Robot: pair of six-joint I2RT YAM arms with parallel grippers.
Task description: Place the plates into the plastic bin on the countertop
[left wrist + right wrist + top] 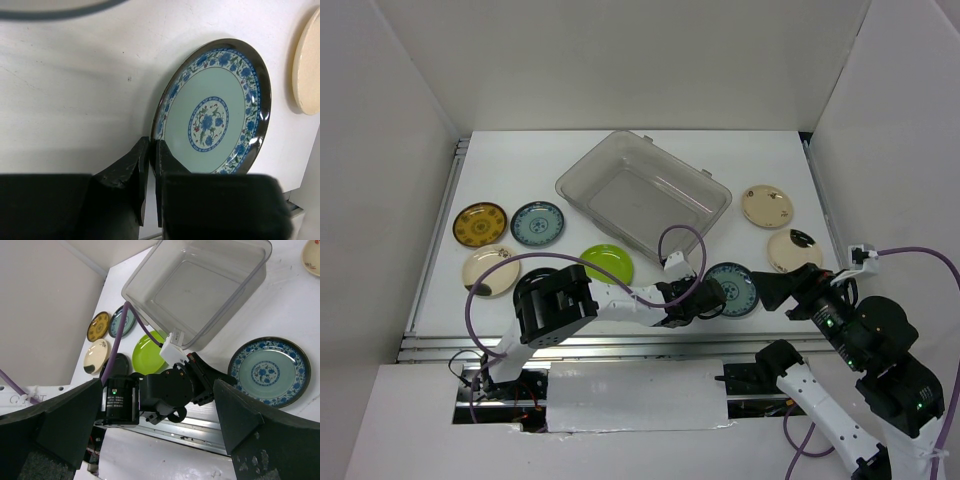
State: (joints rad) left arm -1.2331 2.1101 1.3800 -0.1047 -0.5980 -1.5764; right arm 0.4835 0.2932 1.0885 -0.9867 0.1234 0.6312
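The left gripper (151,150) has its fingers pressed almost together, pinching the rim of a teal plate (215,110) at the lower middle of the left wrist view. That plate rests on the white desk (520,160), right of centre in the lower part of the top view. It sits just below the plastic bin (642,195), which stands diagonally at the middle of the desk.

The right gripper (157,387) hangs spread wide, holding nothing, just right of the teal plate.

At the right of the top view lie an upper cream plate (767,205) and a lower cream plate (794,250). At the left lie a lime green plate (607,263), a second teal plate (537,223), a golden-brown plate (480,224) and a marked cream plate (488,270).
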